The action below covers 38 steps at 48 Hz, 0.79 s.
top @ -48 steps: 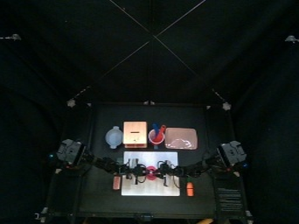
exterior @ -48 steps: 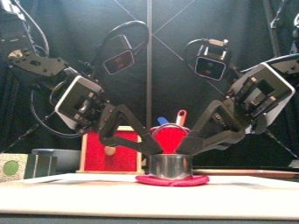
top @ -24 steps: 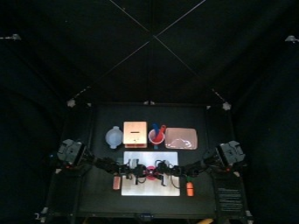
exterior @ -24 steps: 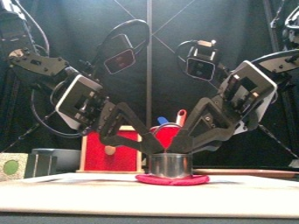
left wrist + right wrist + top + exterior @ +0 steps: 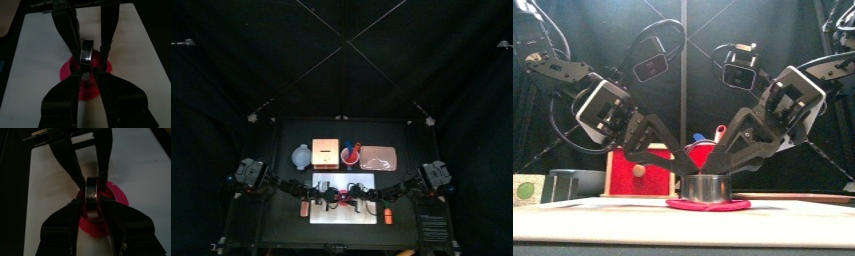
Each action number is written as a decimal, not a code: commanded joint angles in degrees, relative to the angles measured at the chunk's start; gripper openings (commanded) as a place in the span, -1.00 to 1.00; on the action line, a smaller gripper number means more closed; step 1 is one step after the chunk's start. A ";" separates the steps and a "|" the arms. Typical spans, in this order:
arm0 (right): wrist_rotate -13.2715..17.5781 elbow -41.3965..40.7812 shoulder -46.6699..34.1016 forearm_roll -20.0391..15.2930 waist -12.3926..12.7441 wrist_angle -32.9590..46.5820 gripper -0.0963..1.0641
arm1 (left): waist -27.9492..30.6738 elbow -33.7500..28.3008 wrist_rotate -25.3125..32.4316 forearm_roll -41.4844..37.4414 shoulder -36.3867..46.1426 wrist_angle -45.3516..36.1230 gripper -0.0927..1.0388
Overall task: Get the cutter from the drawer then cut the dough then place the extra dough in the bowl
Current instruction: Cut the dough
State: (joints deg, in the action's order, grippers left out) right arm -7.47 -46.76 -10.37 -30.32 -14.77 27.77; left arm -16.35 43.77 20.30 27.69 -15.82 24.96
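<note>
1. White cutting board [image 5: 593, 203] lies at the front of the black table [image 5: 418, 150], and a flat red disc of dough [image 5: 708, 206] rests on its middle.
2. The round metal cutter [image 5: 708, 188] stands upright on the dough, its lower rim touching the red surface.
3. The left pincer [image 5: 679, 178] comes down at a slant from the left. Its two jaws are drawn in tight on the cutter's left side (the left wrist view shows the metal handle squeezed between them).
4. The right pincer [image 5: 735, 178] mirrors it from the right, its jaws likewise closed narrowly on the cutter's other side. The two pincers sit just apart, with the cutter between them.
5. Behind the board a row of things stands across the table.
   - On the left is a blue-grey bowl [image 5: 301, 156].
   - Just beside it is the pale wooden box [image 5: 326, 152], its red drawer front facing forward.
   - Next comes a red cup [image 5: 352, 153].
   - On the right is the flat pink tray [image 5: 381, 158].
</note>
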 commanded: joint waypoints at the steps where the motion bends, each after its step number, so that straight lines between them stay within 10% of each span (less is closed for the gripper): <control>1: -0.18 0.44 2.99 0.26 0.26 0.18 0.43 | -0.18 1.41 -0.18 0.18 0.97 -1.58 0.41; 38: -0.26 0.53 3.25 1.05 0.70 0.53 0.43 | 0.26 0.35 3.34 -0.44 3.16 3.69 0.42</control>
State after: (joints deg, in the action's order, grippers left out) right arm -7.65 -46.85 -8.70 -29.44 -14.41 27.77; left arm -16.17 44.65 23.29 27.33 -13.97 28.39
